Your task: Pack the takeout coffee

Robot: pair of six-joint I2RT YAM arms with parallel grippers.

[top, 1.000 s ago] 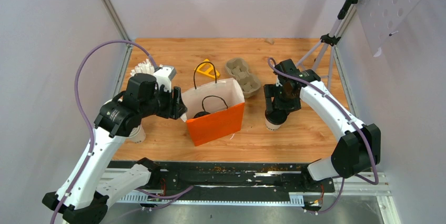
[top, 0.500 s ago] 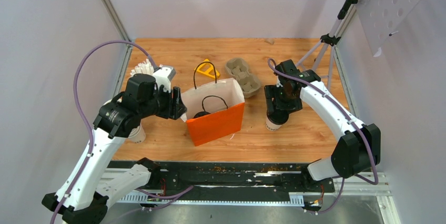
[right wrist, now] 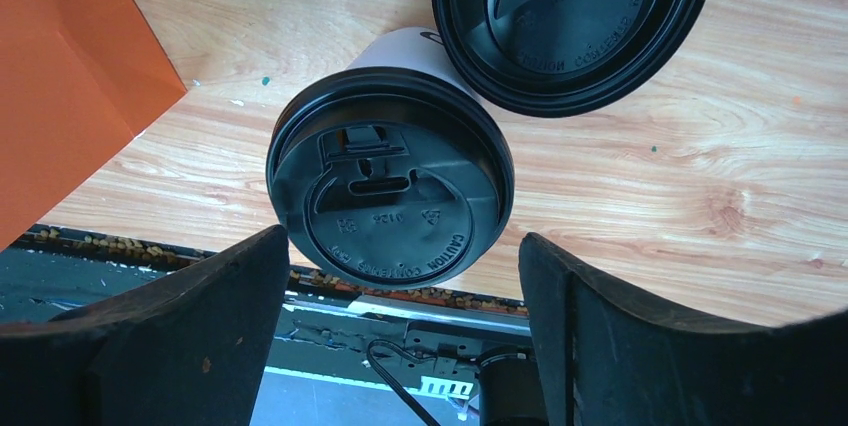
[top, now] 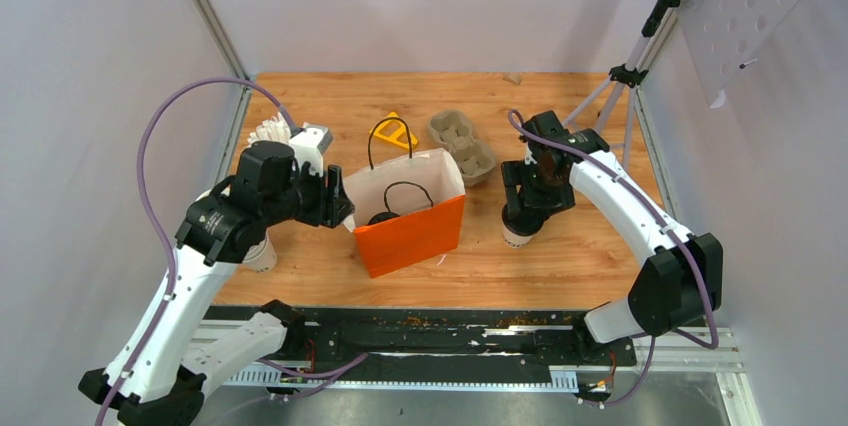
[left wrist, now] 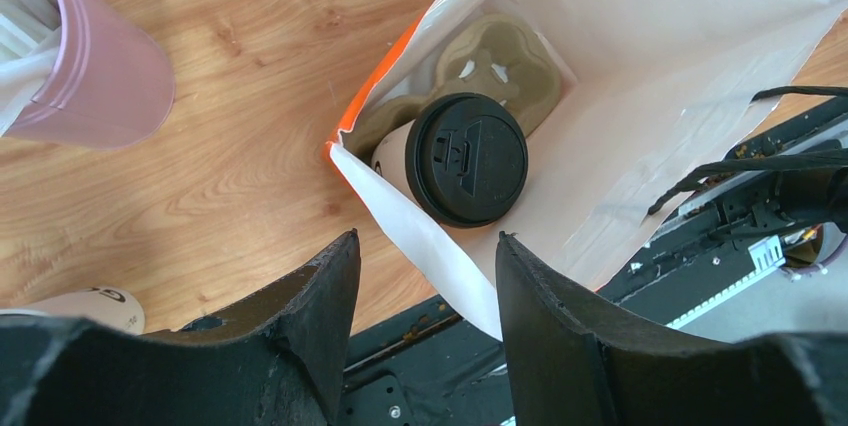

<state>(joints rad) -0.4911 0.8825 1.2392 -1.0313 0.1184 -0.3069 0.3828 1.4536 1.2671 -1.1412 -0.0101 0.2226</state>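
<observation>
My right gripper (right wrist: 400,246) hangs with its jaws wide apart around a small white paper cup with a round black plastic lid (right wrist: 390,196), which is upright on the wooden table (right wrist: 700,176). A second lidded cup (right wrist: 575,16) is right beside it. A third lidded cup (left wrist: 465,159) sits inside the orange paper bag (left wrist: 620,86), on a grey-brown pulp carrier (left wrist: 500,56). My left gripper (left wrist: 425,246) is spread too, straddling the bag's rim.

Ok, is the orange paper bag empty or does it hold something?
Not empty: in the left wrist view a black-lidded white paper cup sits in a grey-brown pulp carrier inside the bag.
</observation>
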